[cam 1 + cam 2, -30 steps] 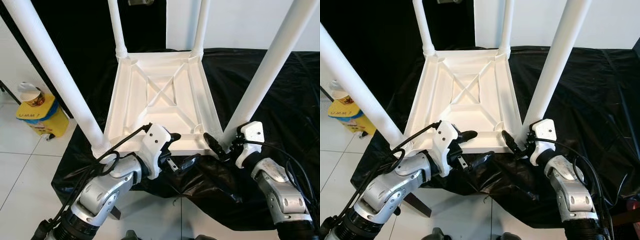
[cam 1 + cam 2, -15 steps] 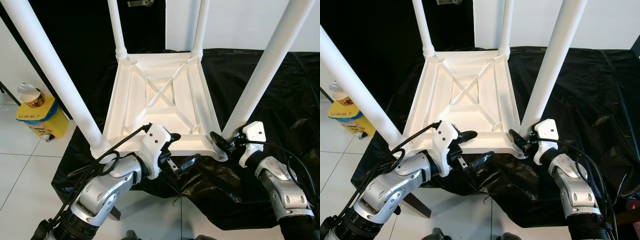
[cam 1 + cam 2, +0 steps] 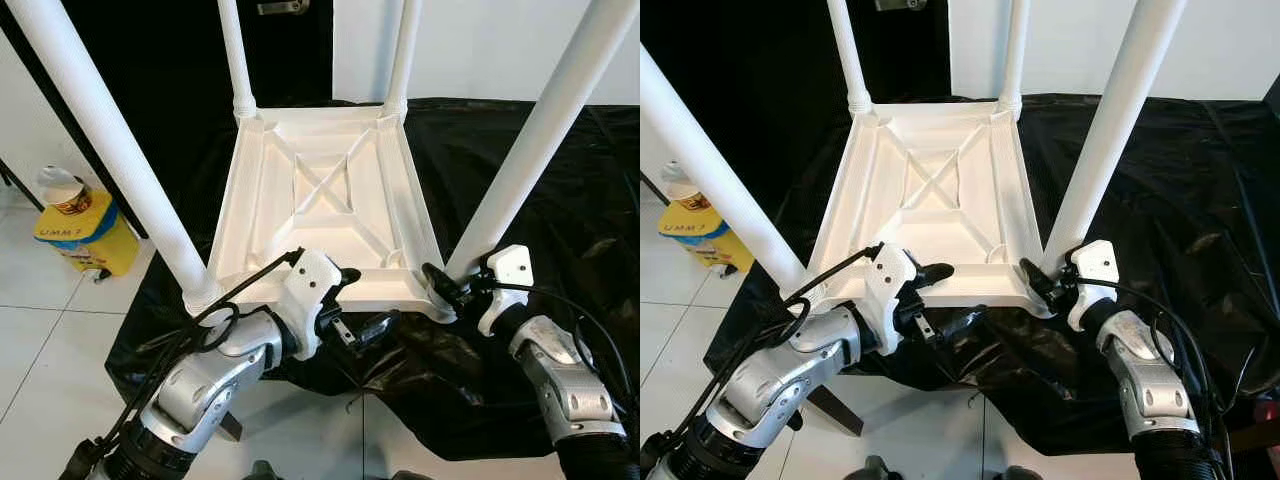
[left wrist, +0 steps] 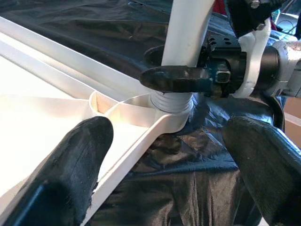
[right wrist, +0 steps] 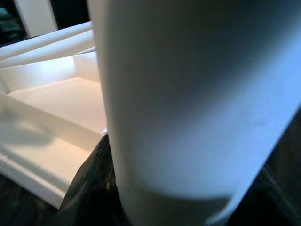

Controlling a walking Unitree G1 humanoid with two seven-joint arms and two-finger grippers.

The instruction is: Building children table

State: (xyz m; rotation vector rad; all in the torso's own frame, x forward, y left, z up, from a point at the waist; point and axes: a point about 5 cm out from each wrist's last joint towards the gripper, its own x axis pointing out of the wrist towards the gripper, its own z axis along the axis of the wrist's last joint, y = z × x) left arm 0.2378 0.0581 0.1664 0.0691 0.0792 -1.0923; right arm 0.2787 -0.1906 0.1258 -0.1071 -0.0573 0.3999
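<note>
So, head view first: the white children's table (image 3: 325,205) sits upside down on a black sheet (image 3: 520,180), all four legs pointing up, which makes sense since legs screw in from the underside. The right gripper (image 3: 445,290) has its fingers wrapped round the base of the near right leg (image 3: 530,150), probably to twist it home. The left gripper (image 3: 352,305) hovers at the near rim with fingers spread wide, holding nothing. A yellow bin (image 3: 85,232) stands on the floor tiles.

Left wrist view: one right finger (image 4: 176,79) hugs the leg's threaded collar (image 4: 171,101).

Right wrist view: mostly that leg (image 5: 188,94), super close.
</note>
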